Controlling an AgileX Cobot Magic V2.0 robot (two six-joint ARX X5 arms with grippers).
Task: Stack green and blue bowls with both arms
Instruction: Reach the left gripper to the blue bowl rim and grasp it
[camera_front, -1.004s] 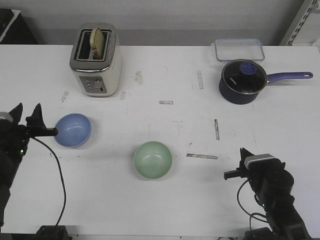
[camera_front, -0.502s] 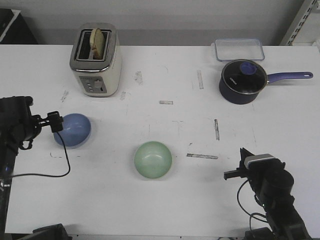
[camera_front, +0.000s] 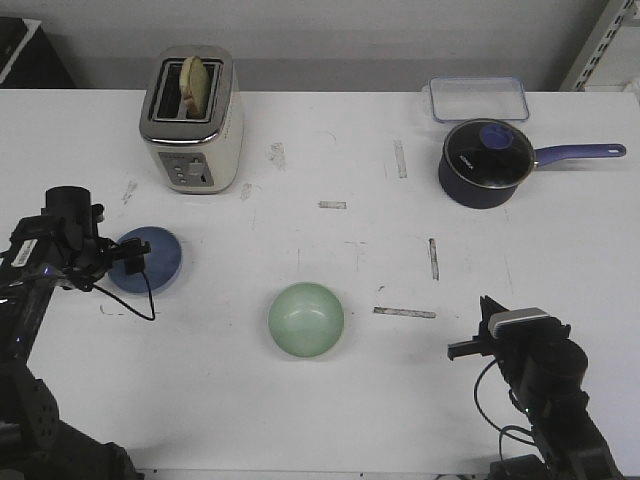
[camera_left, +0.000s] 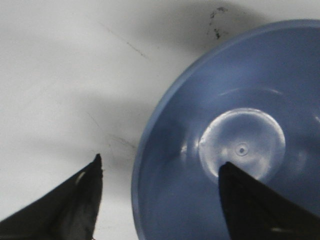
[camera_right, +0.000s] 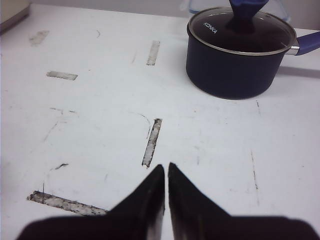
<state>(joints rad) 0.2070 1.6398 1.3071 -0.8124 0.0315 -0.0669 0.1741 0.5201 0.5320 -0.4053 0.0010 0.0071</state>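
Bowls first: in the front view the blue bowl (camera_front: 147, 259) sits on the counter (camera_front: 320, 380) right under the left hand (camera_front: 128, 255), whose fingers straddle the near rim, while the green bowl (camera_front: 306, 318) stands apart toward the middle, well clear of both hands. Both look small, glossy and light, probably stiff plastic or ceramic, so I judge them slippery; a pinch across the thin rim, one finger inside and one outside, seems the only sound hold. The right hand (camera_front: 468, 349) hovers above the counter's near right part, far from the green bowl. Beyond the left hand stands a toaster (camera_front: 191, 120) holding bread; beyond the right hand are a navy saucepan (camera_front: 487, 162) with lid and a clear container (camera_front: 479, 98). None of them lies between the bowls.

In the left wrist view the hand is spread: one dark finger (camera_left: 75, 202) is outside on the bare counter, the other over the bowl's inner wall, the rim passing between them. Nothing is clamped yet. The bowl's shiny inside suggests a grip could slide.

In the right wrist view the hand (camera_right: 166, 172) is clenched, tips together on nothing. Ahead of it lie scuffed tape marks (camera_right: 152, 135) and the saucepan; the green bowl is out of frame.
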